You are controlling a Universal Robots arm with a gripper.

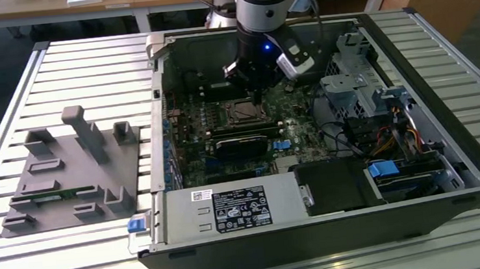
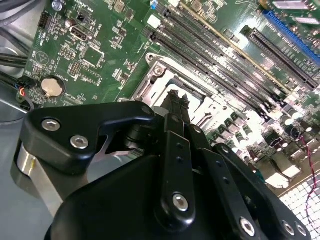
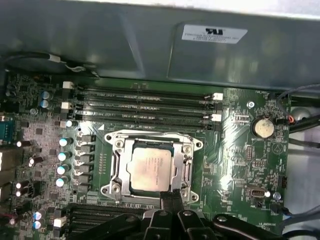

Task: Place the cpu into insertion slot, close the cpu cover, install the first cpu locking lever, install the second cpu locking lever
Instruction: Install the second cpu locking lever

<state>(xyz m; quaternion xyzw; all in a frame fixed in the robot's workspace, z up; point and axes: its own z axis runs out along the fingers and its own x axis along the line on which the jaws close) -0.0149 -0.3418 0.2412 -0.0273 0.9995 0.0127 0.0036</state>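
Now hanging over the green board (image 1: 222, 136) inside the open computer case (image 1: 450, 155): the gripper (image 3: 171, 196), with its thin black fingers (image 2: 174, 102) pressed close together and nothing held between them. Tips down right at the edge of the insertion slot (image 3: 152, 165), on the side away from the long black memory slots (image 3: 145, 105).

Already sitting flat in the insertion slot: the cpu (image 3: 150, 169), pale and shiny, facing up. Lying down around the cpu: the cpu cover (image 3: 186, 167), a silver frame with the chip showing through its square hole. Hard to tell where the locking levers sit.

Just past the slot from the gripper: four memory slots in a row, with white clips at their ends. Off to one side of the slot: a round silver coin battery (image 3: 263, 127). On the other side of the slot: a line of small shiny cans (image 3: 63, 162).

In the exterior view, down near the front of the case from the slot: a grey power supply box (image 1: 229, 208). Outside the case, at the exterior view's left: a grey holder tray (image 1: 70, 179) on the slatted table (image 1: 60, 267).
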